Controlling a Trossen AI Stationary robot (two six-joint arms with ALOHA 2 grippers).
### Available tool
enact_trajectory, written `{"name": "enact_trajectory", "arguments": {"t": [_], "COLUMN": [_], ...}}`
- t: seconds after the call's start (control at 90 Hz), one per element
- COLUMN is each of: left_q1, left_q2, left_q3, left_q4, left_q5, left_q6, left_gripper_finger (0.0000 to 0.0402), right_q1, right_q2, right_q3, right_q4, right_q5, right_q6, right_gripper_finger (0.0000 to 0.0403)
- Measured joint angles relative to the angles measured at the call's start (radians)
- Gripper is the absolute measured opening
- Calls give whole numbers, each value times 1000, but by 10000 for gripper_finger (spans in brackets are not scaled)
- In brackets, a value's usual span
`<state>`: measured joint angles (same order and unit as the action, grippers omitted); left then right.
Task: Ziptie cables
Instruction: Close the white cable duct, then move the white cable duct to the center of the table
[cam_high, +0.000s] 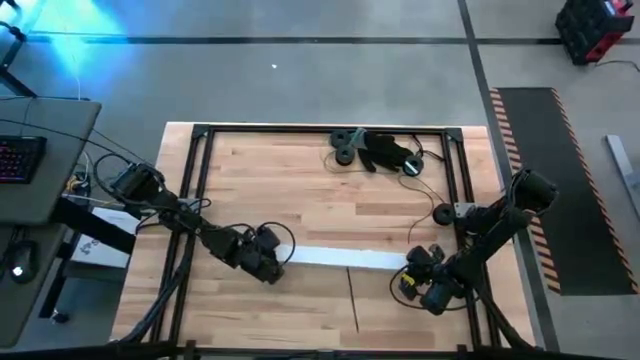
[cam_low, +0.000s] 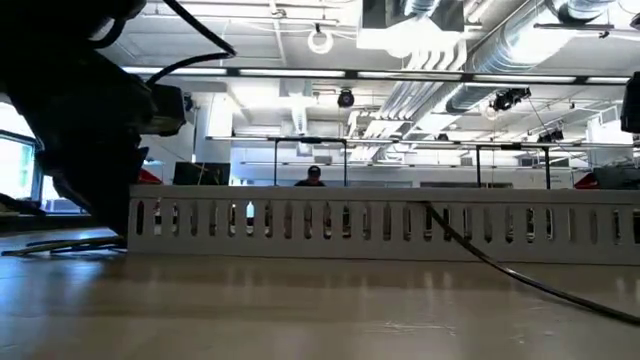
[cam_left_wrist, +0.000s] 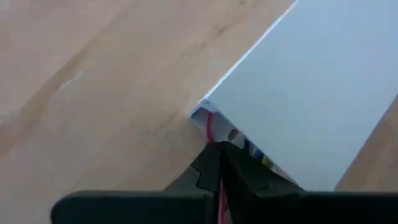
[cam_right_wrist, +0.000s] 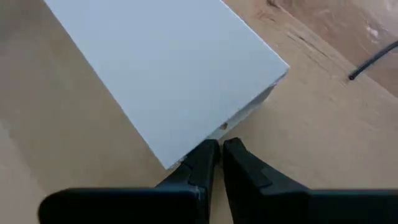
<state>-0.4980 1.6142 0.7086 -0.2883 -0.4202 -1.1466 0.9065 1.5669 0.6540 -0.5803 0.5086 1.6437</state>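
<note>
Both arms bracket a long white slotted duct (cam_high: 340, 258) lying on the wooden worktop (cam_high: 300, 190) near its middle. The left gripper (cam_left_wrist: 217, 163), jaws nearly closed, pinches thin coloured cables (cam_left_wrist: 209, 127) at one end, probably threading them. The right gripper (cam_right_wrist: 220, 155), jaws narrow, steadies the other end.

Overhead, table-level and two close wrist cameras all share the white duct (cam_high: 345, 258).

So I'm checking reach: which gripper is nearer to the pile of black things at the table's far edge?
Right. The right gripper sits at the white strip's right end, below the pile; the left gripper is at the strip's left end, farther off.
</note>
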Motion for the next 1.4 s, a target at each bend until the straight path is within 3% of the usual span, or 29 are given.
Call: {"name": "enact_trajectory", "arguments": {"t": [0.233,0.356,0.511,0.7,0.789,0.878,1.1,1.233,1.4], "left_q1": [-41,-86,-143,-188,-172,-137,-45,7,80], "left_q2": [-87,-155,-254,-276,-239,-178,3,48,18], "left_q3": [0,0,0,-12,-19,-21,-20,-24,-22], "left_q4": [-150,-208,-177,158,293,337,295,167,-82], "left_q5": [-64,-120,-175,-169,-189,-182,-100,-101,-192], "left_q6": [-84,-131,-92,205,290,311,222,205,158], "left_gripper_finger": [0,0,0,0,0,0,0,0,0], "right_q1": [55,95,152,134,83,10,-160,-252,-401], "right_q2": [-2,-2,-13,-16,-13,-12,6,41,63], "right_q3": [152,190,165,94,65,48,15,12,10], "right_q4": [-404,-487,-264,178,259,256,284,311,323], "right_q5": [-1,51,125,333,412,407,270,319,402], "right_q6": [90,67,-209,-532,-580,-546,-540,-621,-741], "right_gripper_finger": [18,18,8,1,0,0,0,0,0]}}
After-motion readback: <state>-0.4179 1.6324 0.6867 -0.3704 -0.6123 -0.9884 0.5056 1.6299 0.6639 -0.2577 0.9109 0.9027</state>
